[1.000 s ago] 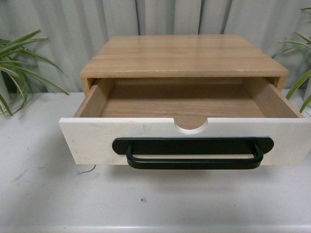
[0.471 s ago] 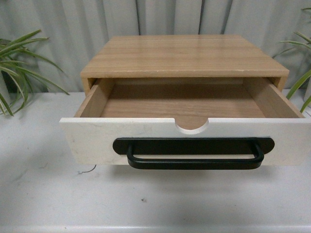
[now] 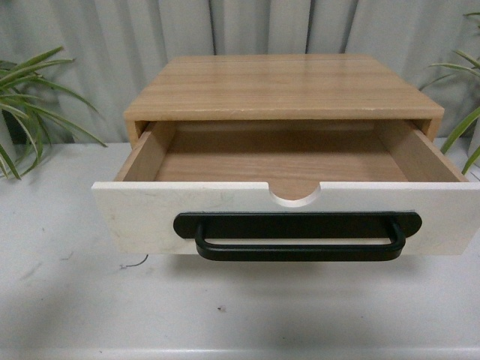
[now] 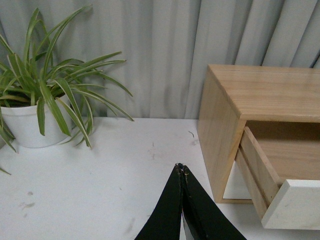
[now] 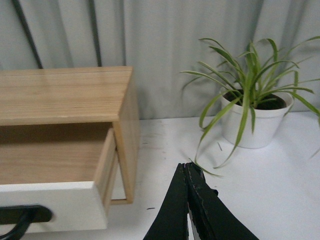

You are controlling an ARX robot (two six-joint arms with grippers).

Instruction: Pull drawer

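The drawer (image 3: 150, 214) stands pulled well out of its light wood cabinet (image 3: 281, 86), showing a bare wooden inside. Its white front carries a long black bar handle (image 3: 296, 236) and a semicircular notch in the top edge. Neither arm shows in the front view. My left gripper (image 4: 181, 167) is shut with nothing in it, hovering over the table off the cabinet's left side, apart from the drawer (image 4: 295, 205). My right gripper (image 5: 186, 167) is also shut and empty, off the cabinet's right side, clear of the drawer (image 5: 55, 205).
A potted plant in a white pot (image 4: 30, 125) stands on the table left of the cabinet, and another white-potted plant (image 5: 250, 122) stands to its right. Grey curtain (image 3: 97, 45) hangs behind. The white table (image 3: 225, 315) extends in front of the drawer.
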